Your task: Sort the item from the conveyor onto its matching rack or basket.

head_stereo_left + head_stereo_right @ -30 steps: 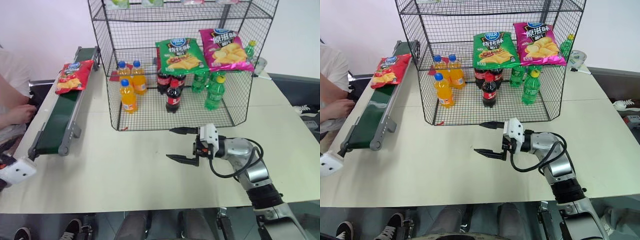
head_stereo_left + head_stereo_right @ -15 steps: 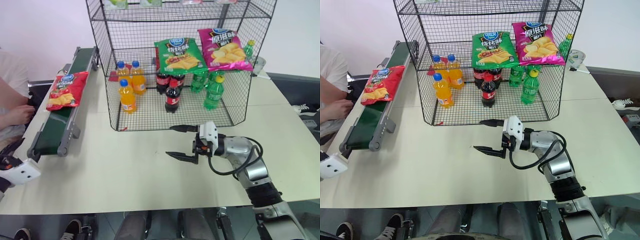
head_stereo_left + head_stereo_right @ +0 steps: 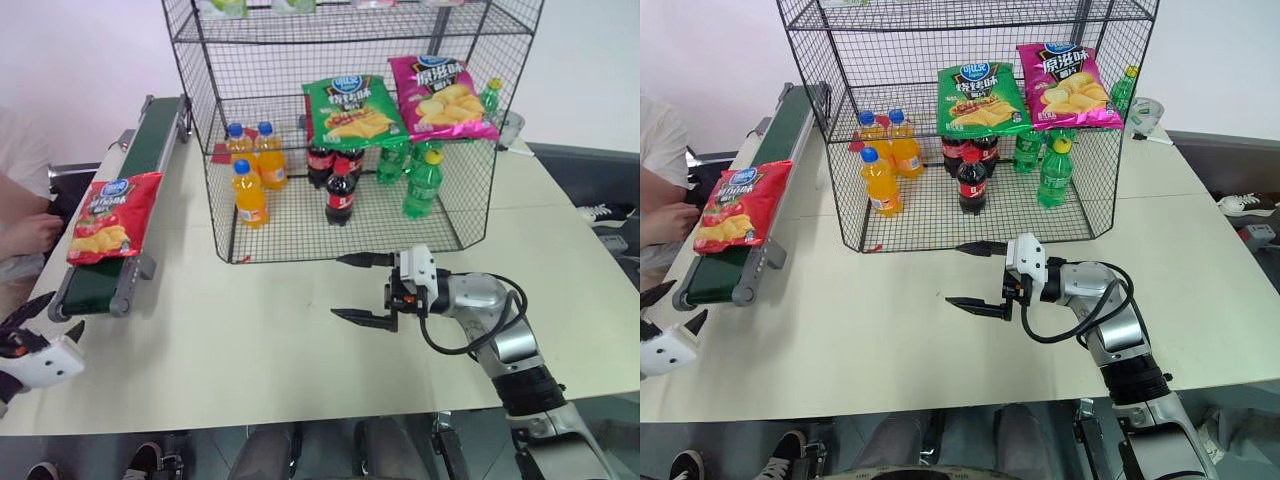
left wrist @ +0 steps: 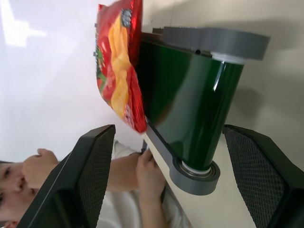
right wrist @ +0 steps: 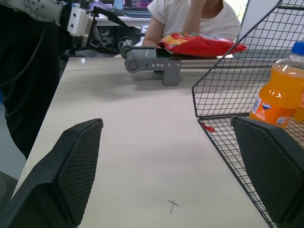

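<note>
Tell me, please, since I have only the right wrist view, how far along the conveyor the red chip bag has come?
Observer: The red crinkly chip bag lies close to the near end of the long dark green conveyor belt.
Operator: Is the left claw holding it?
Observer: No. The left claw is open and apart from the bag, just off the belt's end.
Operator: Which tier takes chips?
Observer: The tall black wire-mesh rack holds a green chip bag and a magenta chip bag on its middle tier, above the bottles.
</note>
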Action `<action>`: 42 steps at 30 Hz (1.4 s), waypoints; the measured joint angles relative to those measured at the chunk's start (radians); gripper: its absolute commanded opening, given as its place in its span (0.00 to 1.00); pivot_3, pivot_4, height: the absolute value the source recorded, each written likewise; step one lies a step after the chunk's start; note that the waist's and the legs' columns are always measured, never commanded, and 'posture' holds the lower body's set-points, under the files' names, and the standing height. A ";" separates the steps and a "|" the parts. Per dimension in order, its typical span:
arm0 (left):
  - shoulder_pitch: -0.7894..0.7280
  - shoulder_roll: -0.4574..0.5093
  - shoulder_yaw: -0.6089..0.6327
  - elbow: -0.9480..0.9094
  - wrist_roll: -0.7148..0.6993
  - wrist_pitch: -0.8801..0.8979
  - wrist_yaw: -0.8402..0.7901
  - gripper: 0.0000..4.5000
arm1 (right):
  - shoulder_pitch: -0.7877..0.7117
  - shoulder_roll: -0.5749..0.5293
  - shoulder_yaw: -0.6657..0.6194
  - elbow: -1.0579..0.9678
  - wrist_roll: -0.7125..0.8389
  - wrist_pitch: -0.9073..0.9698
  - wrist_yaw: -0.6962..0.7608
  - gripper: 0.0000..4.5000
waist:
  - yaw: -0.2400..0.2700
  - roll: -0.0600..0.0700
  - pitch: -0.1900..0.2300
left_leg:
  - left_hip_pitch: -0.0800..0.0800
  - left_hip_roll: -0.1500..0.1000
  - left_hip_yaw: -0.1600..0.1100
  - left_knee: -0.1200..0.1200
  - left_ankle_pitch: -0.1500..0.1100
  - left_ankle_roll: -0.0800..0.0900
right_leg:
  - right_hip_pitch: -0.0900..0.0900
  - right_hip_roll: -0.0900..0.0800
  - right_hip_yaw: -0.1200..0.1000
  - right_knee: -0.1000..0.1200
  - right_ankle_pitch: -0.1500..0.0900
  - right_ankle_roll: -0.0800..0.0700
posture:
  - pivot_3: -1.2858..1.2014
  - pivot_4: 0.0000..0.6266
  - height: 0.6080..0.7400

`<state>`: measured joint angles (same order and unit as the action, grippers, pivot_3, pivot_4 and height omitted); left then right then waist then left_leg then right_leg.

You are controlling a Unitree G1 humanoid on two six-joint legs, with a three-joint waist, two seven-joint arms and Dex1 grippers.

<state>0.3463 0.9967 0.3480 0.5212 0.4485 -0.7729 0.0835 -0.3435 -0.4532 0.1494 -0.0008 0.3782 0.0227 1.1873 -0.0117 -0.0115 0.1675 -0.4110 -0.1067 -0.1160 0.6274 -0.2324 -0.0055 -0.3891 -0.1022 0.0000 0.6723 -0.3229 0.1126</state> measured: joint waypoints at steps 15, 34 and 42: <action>-0.072 -0.017 -0.049 0.007 0.045 0.090 0.078 0.84 | -0.008 0.006 0.004 -0.042 0.070 0.054 0.056 1.00 | 0.002 -0.001 0.000 | 0.000 0.000 0.000 0.000 0.000 0.000 | 0.000 0.000 0.000 0.000 0.000 0.000 | 0.52 0.24 0.99; -0.088 -0.037 -0.096 -0.010 0.046 0.092 0.132 0.01 | 0.001 0.000 -0.007 -0.043 0.064 0.056 0.006 1.00 | 0.002 -0.001 -0.001 | 0.000 0.000 0.000 0.001 0.000 0.000 | 0.000 0.000 0.000 0.001 0.000 0.000 | 0.52 0.24 0.99; -0.055 -0.034 -0.048 -0.096 0.074 0.117 0.182 0.01 | 0.020 -0.010 -0.054 -0.063 0.103 0.057 0.009 1.00 | 0.001 -0.001 -0.001 | 0.000 0.000 0.000 0.001 0.000 0.000 | 0.000 0.000 0.000 0.001 0.000 0.000 | 0.52 0.24 0.99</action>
<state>0.2914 0.9631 0.3005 0.4253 0.5224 -0.6555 0.2652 -0.3234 -0.4633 0.0950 -0.0634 0.4813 0.0801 1.1962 -0.0108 -0.0129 0.1666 -0.4110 -0.1068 -0.1160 0.6281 -0.2324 -0.0055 -0.3891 -0.1023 0.0001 0.6728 -0.3229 0.1126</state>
